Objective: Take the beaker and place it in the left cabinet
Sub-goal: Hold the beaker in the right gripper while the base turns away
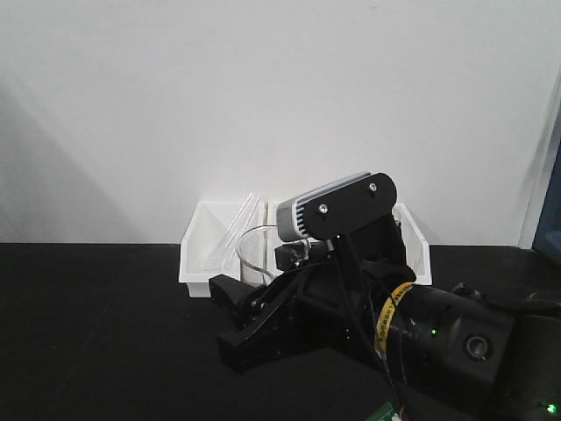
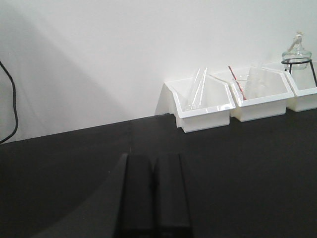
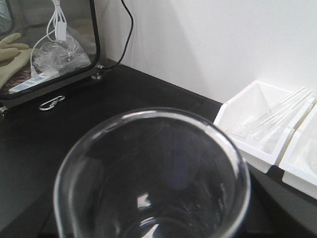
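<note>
right tool (image 1: 222, 316) grips beaker (image 3: 153, 183)

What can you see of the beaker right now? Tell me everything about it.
The beaker is clear glass, round, with a thin rim, and it looks empty. The right wrist view looks down into its open mouth, so it is about upright over the black table. In the front view it is just in front of the white bins, its lower part hidden behind the right gripper. Whether the gripper clamps it cannot be told.
</note>
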